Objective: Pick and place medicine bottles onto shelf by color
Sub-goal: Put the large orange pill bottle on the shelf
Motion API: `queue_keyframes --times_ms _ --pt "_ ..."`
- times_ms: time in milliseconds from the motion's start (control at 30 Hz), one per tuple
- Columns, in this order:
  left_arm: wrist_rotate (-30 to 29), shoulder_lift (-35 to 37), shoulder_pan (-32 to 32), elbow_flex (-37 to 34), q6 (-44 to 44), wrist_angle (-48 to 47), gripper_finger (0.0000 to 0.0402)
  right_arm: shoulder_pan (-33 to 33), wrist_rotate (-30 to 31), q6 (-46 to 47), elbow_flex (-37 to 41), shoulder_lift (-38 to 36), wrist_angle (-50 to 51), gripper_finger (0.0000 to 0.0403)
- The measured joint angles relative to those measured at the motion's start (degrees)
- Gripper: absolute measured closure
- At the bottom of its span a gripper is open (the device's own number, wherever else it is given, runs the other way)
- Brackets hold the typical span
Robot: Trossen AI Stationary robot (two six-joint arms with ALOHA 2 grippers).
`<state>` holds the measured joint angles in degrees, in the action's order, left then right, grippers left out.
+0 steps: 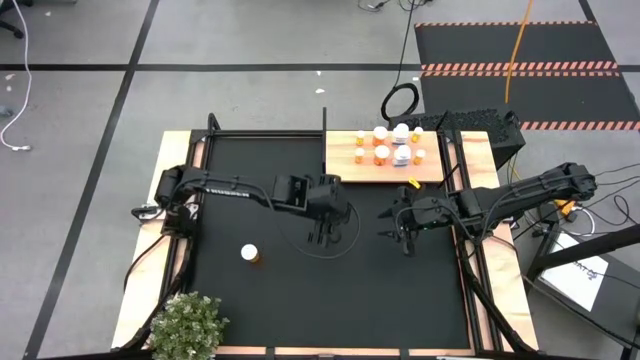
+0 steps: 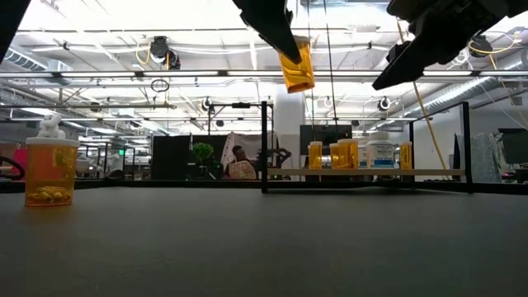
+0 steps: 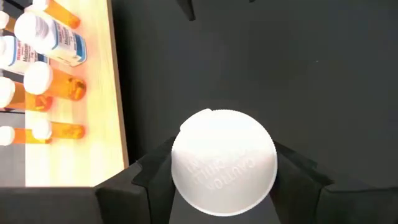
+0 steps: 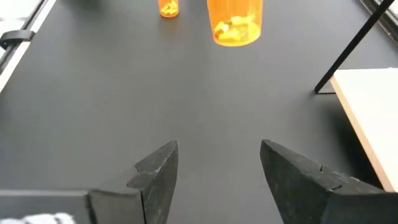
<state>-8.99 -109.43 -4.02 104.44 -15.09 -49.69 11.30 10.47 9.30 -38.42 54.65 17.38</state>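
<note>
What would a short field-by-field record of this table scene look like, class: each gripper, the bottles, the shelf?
left gripper: shut on an orange bottle with a white cap, held in the air above the black mat
right gripper: open, empty, raised above the mat, near the shelf
shelf: light wooden board at the mat's far right corner
bottles on shelf: a cluster, mostly orange, at least one white
loose bottle: orange, white cap, standing alone on the mat on the left arm's side
plant: at the near left corner
</note>
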Motion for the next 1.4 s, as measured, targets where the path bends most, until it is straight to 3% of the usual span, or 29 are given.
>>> queue_keyframes --times_ms 433,667,800,900,1133,1267,1400 --pt "0.09 -0.02 7.11 1.37 -2.38 0.44 0.0196 -0.01 0.57 -4.56 3.44 0.02 -6.30 0.0179" --pt "1.94 -0.07 12.12 2.49 -1.50 0.22 0.0196 0.00 8.42 -5.57 3.47 0.02 -7.25 0.0179" --pt "3.81 -0.07 12.68 2.62 -1.13 0.75 0.0196 -0.13 15.54 -8.47 4.20 0.46 -15.54 0.0179" --pt "4.08 -0.07 11.99 2.62 -0.26 1.44 0.0191 -0.75 16.86 -14.98 6.29 2.03 -26.67 0.0176" --pt "4.15 -0.07 9.82 2.62 -0.05 2.48 0.0186 -6.53 14.66 -23.78 7.37 8.53 -43.76 0.0123" --pt "4.22 -0.07 8.99 2.62 -1.07 4.07 0.0185 -11.42 7.78 -22.77 7.37 12.22 -45.66 0.0099" --pt "4.04 -0.07 9.45 2.62 -1.85 4.43 0.0184 -13.93 2.73 -21.12 7.37 14.87 -45.87 0.0101"
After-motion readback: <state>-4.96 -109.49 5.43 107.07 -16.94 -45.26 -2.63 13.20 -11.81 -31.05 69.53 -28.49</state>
